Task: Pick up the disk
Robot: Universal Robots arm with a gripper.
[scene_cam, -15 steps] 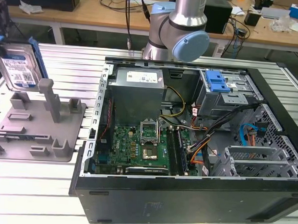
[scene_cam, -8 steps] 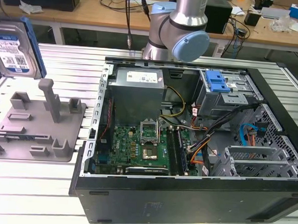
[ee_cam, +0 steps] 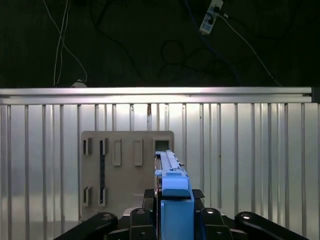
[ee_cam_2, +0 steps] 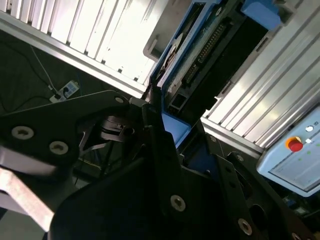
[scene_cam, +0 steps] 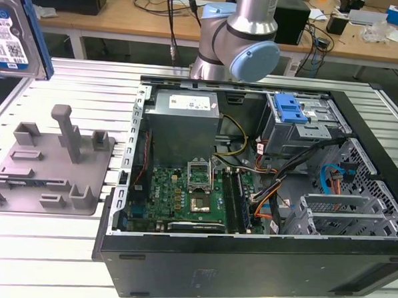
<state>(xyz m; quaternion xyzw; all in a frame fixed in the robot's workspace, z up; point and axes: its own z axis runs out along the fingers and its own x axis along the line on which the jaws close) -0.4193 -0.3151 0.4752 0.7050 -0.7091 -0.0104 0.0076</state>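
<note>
The disk [scene_cam: 11, 34] hangs in the air at the far upper corner of the exterior view's left, its silver face and white-and-blue label showing, with a blue rail along its side. In the first wrist view the disk [ee_cam: 172, 172] stands edge-on, blue rail towards the camera, and my gripper [ee_cam: 175, 199] is shut on it with a dark finger on each side. The second wrist view shows the disk's [ee_cam_2: 202, 52] connector edge and blue rails held between the dark fingers [ee_cam_2: 156, 131]. The disk is clear of the table and of the holder plate.
A grey moulded holder plate [scene_cam: 44, 175] with posts and slots lies on the ribbed aluminium table [scene_cam: 40, 247]; it is also in the first wrist view as the plate [ee_cam: 125, 175] below the disk. An open computer case [scene_cam: 246, 258] stands to the exterior view's right, the arm's base [scene_cam: 239, 37] behind it.
</note>
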